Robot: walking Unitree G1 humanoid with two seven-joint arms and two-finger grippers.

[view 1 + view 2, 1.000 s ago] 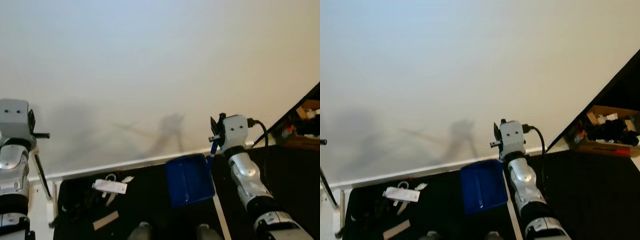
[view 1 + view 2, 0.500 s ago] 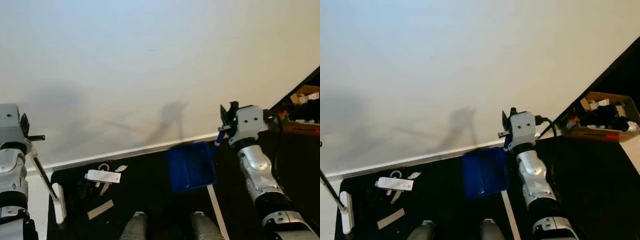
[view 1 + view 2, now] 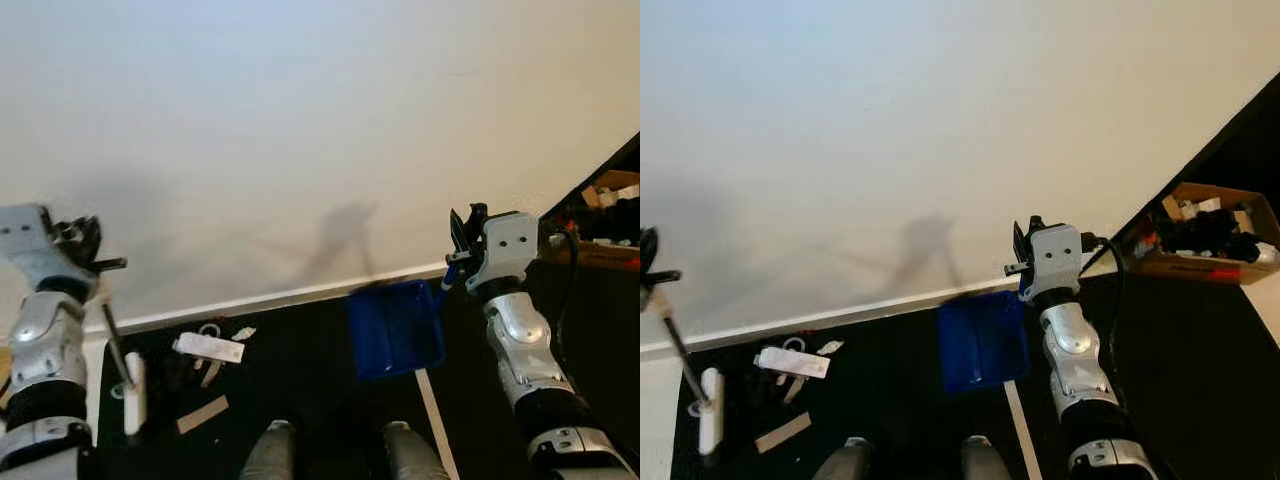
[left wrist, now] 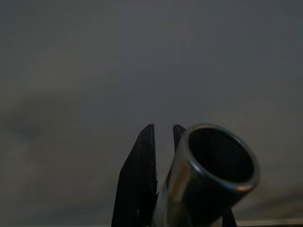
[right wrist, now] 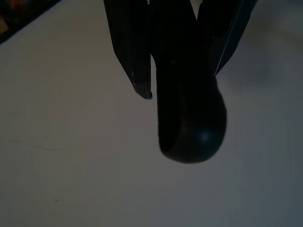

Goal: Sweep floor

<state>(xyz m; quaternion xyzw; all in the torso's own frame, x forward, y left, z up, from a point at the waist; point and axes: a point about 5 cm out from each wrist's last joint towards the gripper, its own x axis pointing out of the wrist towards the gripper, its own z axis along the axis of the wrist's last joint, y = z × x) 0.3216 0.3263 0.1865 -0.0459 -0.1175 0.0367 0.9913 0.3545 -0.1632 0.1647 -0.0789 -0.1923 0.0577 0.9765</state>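
A plain cream wall (image 3: 320, 120) takes up most of the head views, meeting a dark, matte floor (image 3: 300, 370) along a pale baseboard (image 3: 260, 300). On the floor at the left lies a scatter of litter (image 3: 205, 350): a flat white rectangular packet, a thin tan strip and a few small pale scraps, close together near the baseboard.

The left tool (image 4: 161, 142) is closed around the broom handle (image 4: 208, 170), a smooth, shiny metal tube whose open round end faces the wrist camera, with one black finger (image 4: 139, 175) flat beside it. In the left eye view the thin dark handle slants down from the left arm to the broom head (image 3: 134, 393), a narrow white bar standing on the floor just left of the litter.

The right tool (image 5: 182, 61) grips the dustpan handle (image 5: 189, 118), a dark, rounded, glossy stub clamped between its two black fingers. In the left eye view the blue dustpan (image 3: 395, 328), a smooth plastic tray with raised walls, hangs to the left of the right arm, near the baseboard, well right of the litter.

A cardboard box (image 3: 1205, 235) of mixed items sits far right.
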